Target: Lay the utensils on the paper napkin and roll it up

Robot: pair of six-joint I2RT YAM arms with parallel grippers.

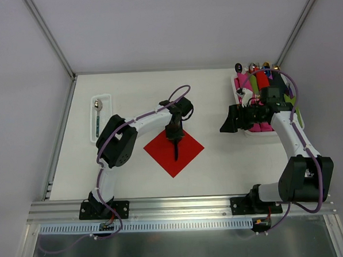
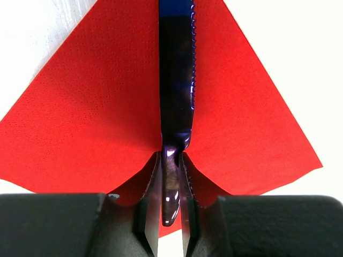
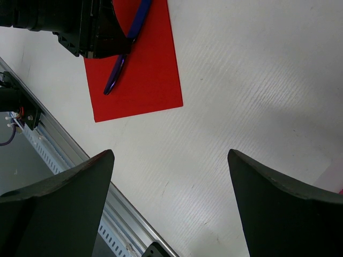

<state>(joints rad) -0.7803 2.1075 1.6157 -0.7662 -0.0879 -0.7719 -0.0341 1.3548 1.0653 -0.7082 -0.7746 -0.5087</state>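
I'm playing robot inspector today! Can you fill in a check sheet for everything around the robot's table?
Surface: white table.
Job's things: red napkin lies flat; knife across it; spoon in white tray, left.
Clutter: rolled bundles, far right.
Hands: left hand shut on knife; right hand open, empty.
Cables: purple cables along both arms.
Surroundings: white walls, metal rail at near edge.

Paper napkin (image 1: 188, 154) mid-table, one corner pointing to the near edge. Knife (image 1: 175, 148) lies on it along the middle, handle end between the left gripper (image 1: 174, 137) fingers. Tray (image 1: 93, 130) far left, spoon (image 1: 97, 109) in it. Second tray (image 1: 253, 133) far right, rolled bundles (image 1: 262, 81) inside; right gripper (image 1: 227, 121) just left of it.
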